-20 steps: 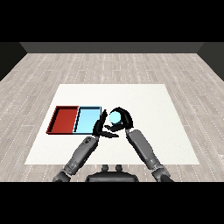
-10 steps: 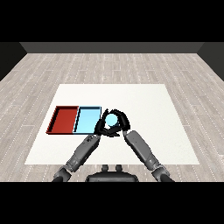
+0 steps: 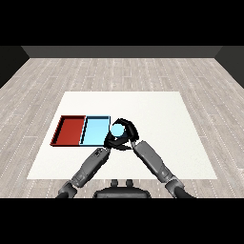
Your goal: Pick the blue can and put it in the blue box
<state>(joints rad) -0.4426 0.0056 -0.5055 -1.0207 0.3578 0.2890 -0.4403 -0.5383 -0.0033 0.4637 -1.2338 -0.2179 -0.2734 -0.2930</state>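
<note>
Nearest you, your two grey forearms rise from the lower corners and meet just right of the trays. Your right hand (image 3: pixel 127 134) has its fingers curled round the blue can (image 3: pixel 117 129), whose light blue top shows as a round disc inside the curl. Your left hand (image 3: pixel 112 142) sits directly below and against the right one, so close that you cannot tell whether its fingers are straight or bent.

The can is at the right edge of the light blue tray (image 3: pixel 95 132), just left of your right hand; whether it overlaps the rim cannot be made out. No label or writing on the can can be read.

Left of the blue tray, touching it side by side, lies the red tray (image 3: pixel 70 130). Nothing shows on the floor of either tray. Both rest on the white table (image 3: pixel 157 107), which stretches bare beyond your hands, with the wood-plank floor (image 3: pixel 124 71) past its far edge.
</note>
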